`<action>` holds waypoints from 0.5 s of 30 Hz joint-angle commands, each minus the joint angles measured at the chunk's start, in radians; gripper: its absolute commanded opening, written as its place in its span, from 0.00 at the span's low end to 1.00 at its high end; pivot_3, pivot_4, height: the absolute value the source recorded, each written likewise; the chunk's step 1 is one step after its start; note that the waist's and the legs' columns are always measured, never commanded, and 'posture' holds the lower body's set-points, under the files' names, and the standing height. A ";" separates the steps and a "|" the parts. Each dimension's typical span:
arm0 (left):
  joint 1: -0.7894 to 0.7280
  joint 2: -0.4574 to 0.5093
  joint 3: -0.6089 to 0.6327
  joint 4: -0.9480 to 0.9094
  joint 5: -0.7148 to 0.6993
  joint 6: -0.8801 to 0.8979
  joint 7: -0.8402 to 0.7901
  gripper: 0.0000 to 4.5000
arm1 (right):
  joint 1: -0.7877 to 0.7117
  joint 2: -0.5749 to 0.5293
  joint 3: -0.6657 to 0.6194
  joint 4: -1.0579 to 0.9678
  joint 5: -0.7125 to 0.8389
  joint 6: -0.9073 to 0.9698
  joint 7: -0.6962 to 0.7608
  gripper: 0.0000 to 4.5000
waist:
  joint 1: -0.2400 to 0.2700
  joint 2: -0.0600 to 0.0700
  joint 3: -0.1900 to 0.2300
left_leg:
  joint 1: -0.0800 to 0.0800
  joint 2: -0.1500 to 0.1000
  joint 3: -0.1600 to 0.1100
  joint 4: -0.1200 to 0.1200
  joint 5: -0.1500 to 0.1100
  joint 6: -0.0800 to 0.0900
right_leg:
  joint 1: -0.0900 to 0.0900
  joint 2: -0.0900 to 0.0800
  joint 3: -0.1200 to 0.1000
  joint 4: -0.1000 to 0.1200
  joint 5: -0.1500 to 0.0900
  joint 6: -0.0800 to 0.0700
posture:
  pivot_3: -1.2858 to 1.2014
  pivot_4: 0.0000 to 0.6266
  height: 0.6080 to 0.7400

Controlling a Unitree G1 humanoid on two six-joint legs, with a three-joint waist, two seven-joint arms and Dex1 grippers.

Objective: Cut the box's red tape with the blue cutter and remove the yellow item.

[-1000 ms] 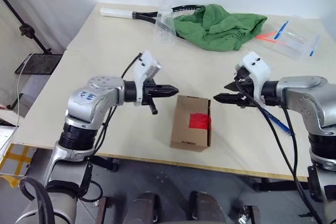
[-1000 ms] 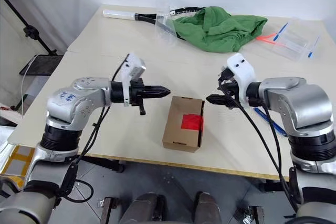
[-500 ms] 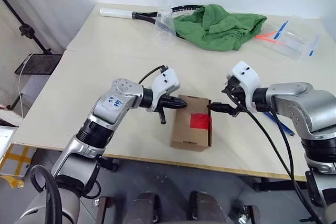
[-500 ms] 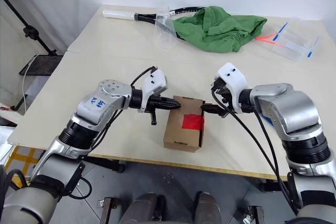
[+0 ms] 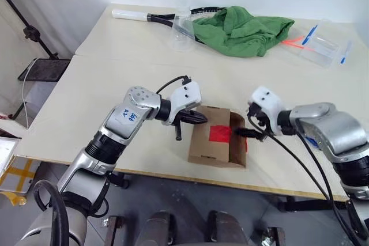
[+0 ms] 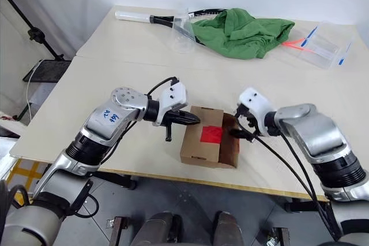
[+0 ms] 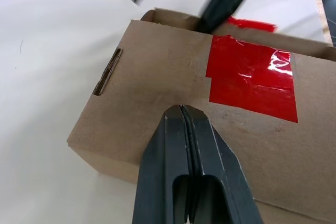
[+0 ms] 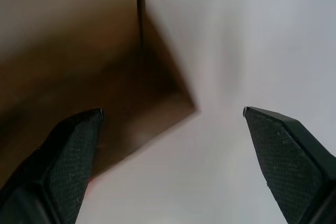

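The box [image 5: 214,142] sits near the front edge of the tabletop [image 5: 115,84], between the 2 arms, with the red tape [image 5: 219,133] on its top face and a flap on its right side standing open. The left wrist view shows what the head views do not: the tape is glossy and wrinkled, reaching to the top's far edge, and a small slot is cut in the cardboard top. The left hand [image 7: 182,109], its fingers pressed shut on nothing, rests its tips at the box's top near the left edge. The right hand [image 6: 242,132], fingers spread wide and empty, reaches to the open right flap; its wrist view gives a blurred brown flap and pale tabletop between the 2 fingertips [image 8: 79,135]. A label on the left forearm carries handwriting I cannot read. Farther back lie a green cloth [image 5: 242,27], a racket [image 5: 144,15] partly under it, a clear cup [image 5: 180,30] and a clear packet [image 5: 323,41] with light blue sticks. Inside the box is hidden.
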 commanded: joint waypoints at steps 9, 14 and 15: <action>0.036 0.008 -0.004 -0.029 0.026 0.030 -0.004 0.00 | 0.055 -0.017 -0.169 0.074 0.018 0.007 0.046 0.99 | 0.004 -0.008 -0.005 | 0.001 0.000 -0.003 0.005 -0.001 0.001 | 0.006 0.000 -0.001 -0.002 0.000 0.000 | 0.52 0.24 1.00; 0.041 0.008 0.003 -0.031 0.029 0.032 -0.007 0.00 | 0.034 0.088 -0.408 0.111 0.185 0.262 0.027 0.99 | 0.000 -0.007 -0.005 | 0.001 0.002 -0.003 0.005 -0.001 0.001 | 0.005 0.001 -0.001 -0.001 0.000 0.000 | 0.52 0.24 1.00; 0.041 0.008 0.004 -0.031 0.030 0.030 -0.007 0.00 | 0.023 0.117 -0.437 0.134 0.208 0.288 0.020 0.99 | 0.000 -0.007 -0.005 | 0.001 0.002 -0.003 0.005 -0.001 0.001 | 0.005 0.001 -0.001 -0.001 0.000 0.000 | 0.52 0.24 1.00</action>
